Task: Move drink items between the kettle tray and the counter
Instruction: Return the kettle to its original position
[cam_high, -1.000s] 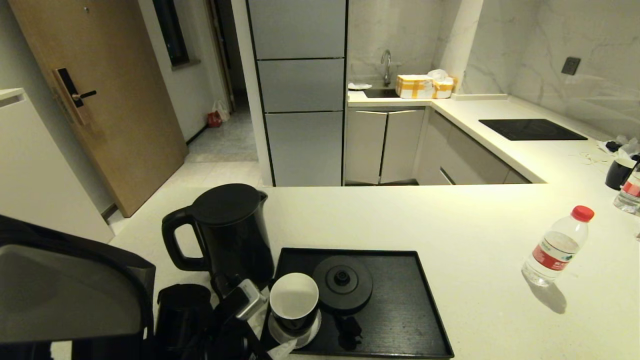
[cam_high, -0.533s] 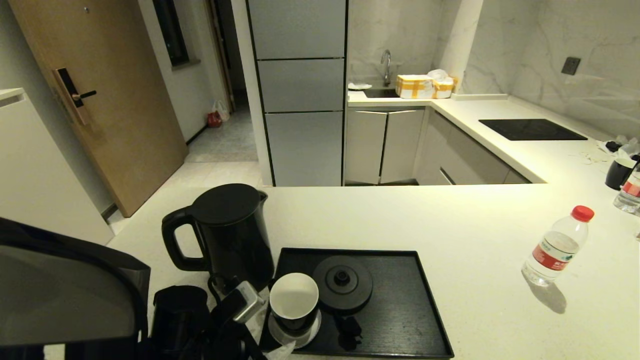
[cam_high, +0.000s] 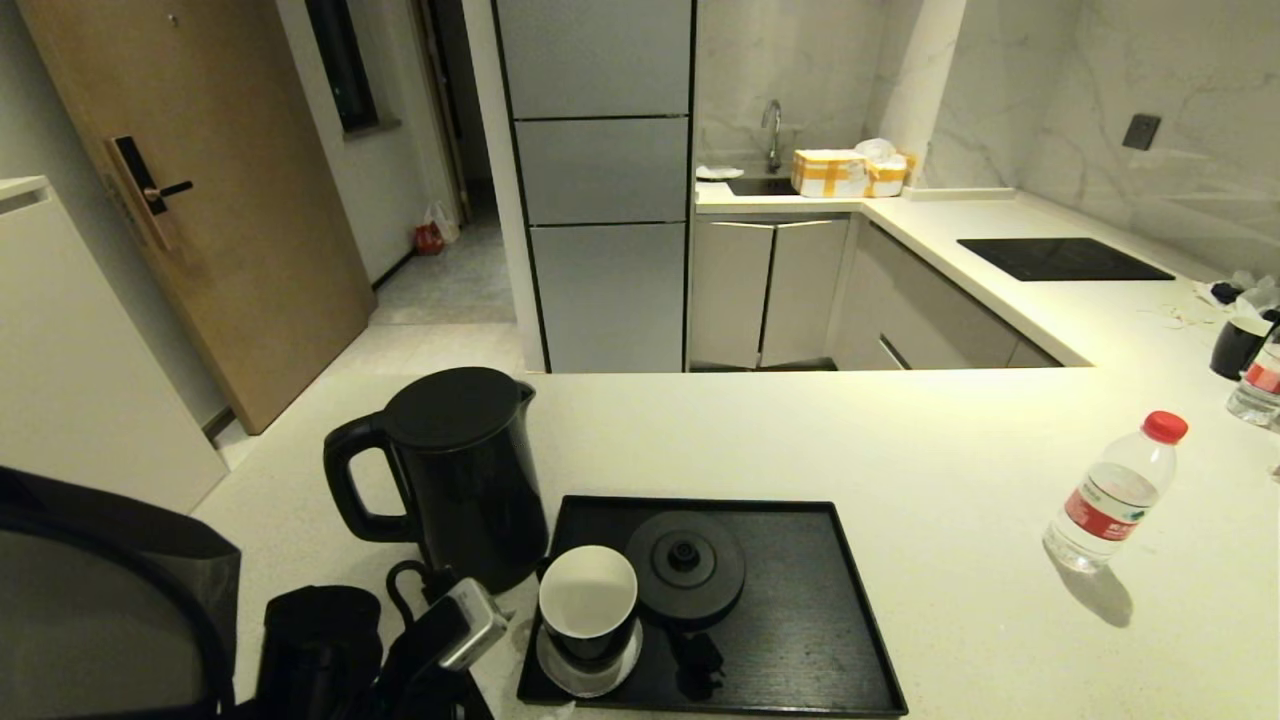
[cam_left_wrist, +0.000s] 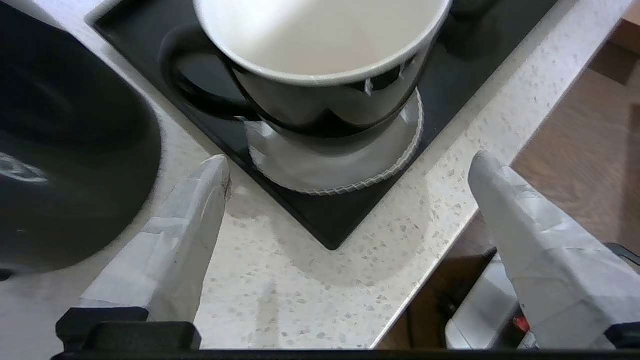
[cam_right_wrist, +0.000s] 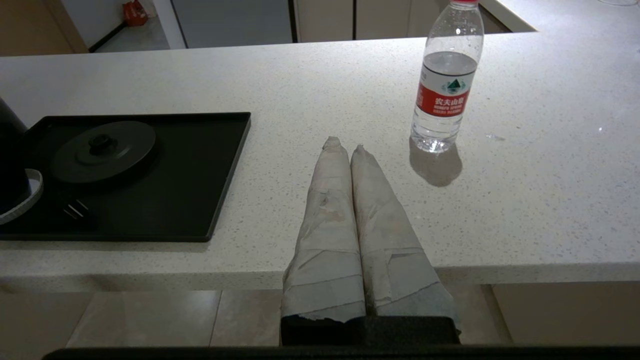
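Observation:
The black kettle (cam_high: 460, 470) stands on the counter (cam_high: 800, 430) just left of the kettle tray (cam_high: 800, 620). On the tray's near-left corner, the black cup (cam_high: 588, 605) sits on a white saucer. My left gripper (cam_left_wrist: 350, 162) is open and empty, held off that corner with the cup (cam_left_wrist: 320, 50) ahead of it and the kettle (cam_left_wrist: 65, 150) beside it. The water bottle (cam_high: 1115, 495) stands upright on the counter at right. My right gripper (cam_right_wrist: 345, 145) is shut and empty over the counter's near edge, between the tray (cam_right_wrist: 200, 175) and the bottle (cam_right_wrist: 445, 85).
The round kettle base disc (cam_high: 686, 565) lies on the tray with its plug beside it. A second cup (cam_high: 1238, 347) and bottle (cam_high: 1262, 385) stand at the far right. The cooktop panel (cam_high: 1065, 258) is set in the back counter. The counter's front edge is under my left gripper.
My left arm has drawn back and leftward, away from the cup and the tray's corner. The cup, kettle and bottle have not moved.

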